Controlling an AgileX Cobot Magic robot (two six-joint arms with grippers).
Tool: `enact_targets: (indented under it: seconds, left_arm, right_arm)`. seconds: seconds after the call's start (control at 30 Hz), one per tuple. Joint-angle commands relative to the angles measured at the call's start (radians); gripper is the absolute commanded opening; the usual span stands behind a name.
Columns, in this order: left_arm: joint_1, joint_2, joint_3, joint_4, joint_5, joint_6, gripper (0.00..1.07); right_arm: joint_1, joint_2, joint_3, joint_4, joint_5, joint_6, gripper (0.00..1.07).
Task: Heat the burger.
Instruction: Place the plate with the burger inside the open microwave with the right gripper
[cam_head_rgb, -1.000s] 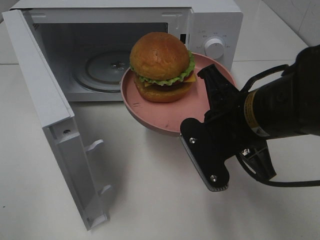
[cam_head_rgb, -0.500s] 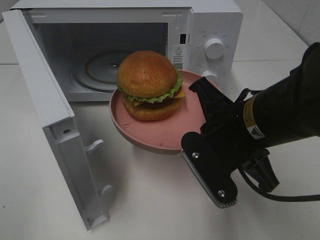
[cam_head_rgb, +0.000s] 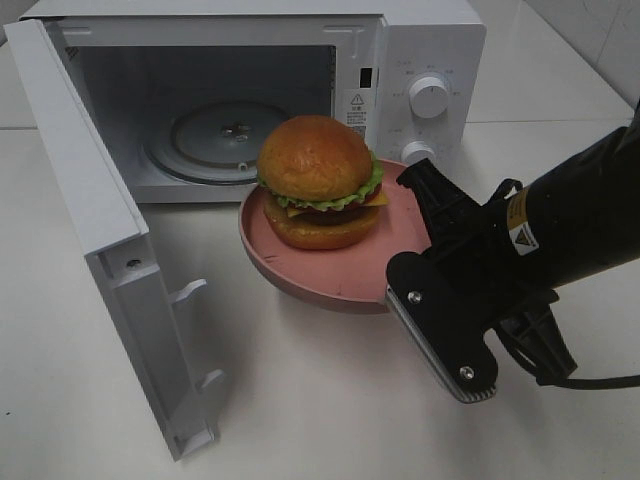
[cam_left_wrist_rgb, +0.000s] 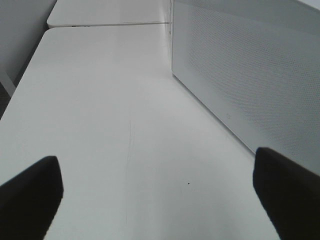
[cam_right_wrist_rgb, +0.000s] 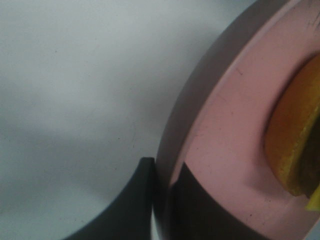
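Pinching plate (cam_head_rgb: 330, 272) rim at its 4 o'clock keeps right gripper (cam_right_wrist_rgb: 163, 173) clear of burger (cam_head_rgb: 318, 180), which sits mid-plate just outside open microwave (cam_head_rgb: 425, 40), at 5 o'clock from turntable (cam_head_rgb: 225, 140), ready to slide in; left gripper (cam_left_wrist_rgb: 155, 195) hangs wide open, empty.

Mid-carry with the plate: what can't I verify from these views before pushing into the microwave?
- Left end effector: outside the exterior high view; left wrist view shows only its two open tips.
- Gap under the plate: hidden by the plate itself, exterior high.
- Burger: cut by the frame edge and blurred, right wrist view.
- Right end effector grip on the rim: behind its own body, exterior high.
- Microwave panel print: too small.
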Motion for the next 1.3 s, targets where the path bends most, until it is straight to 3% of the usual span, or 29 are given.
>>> enact_targets:
  seconds: [0.03, 0.33, 0.57, 1.0, 1.3]
  left_arm:
    - [-0.006, -0.019, 0.002, -0.007, -0.003, -0.002, 0.98]
    - [-0.006, -0.019, 0.002, -0.007, -0.003, -0.002, 0.98]
    - [-0.006, -0.019, 0.002, -0.007, -0.003, -0.002, 0.98]
    - [-0.006, -0.019, 0.002, -0.007, -0.003, -0.002, 0.98]
    - [-0.006, -0.019, 0.002, -0.007, -0.003, -0.002, 0.98]
  right_arm:
    - [-0.013, -0.011, -0.016, 0.045, -0.053, -0.072, 0.00]
    - [-0.090, -0.011, -0.046, 0.245, -0.048, -0.328, 0.00]
    - [-0.101, -0.011, -0.051, 0.383, -0.053, -0.489, 0.00]
    - [-0.097, -0.002, -0.051, 0.256, -0.063, -0.398, 0.00]
    - [-0.097, 0.062, -0.068, 0.256, -0.083, -0.374, 0.00]
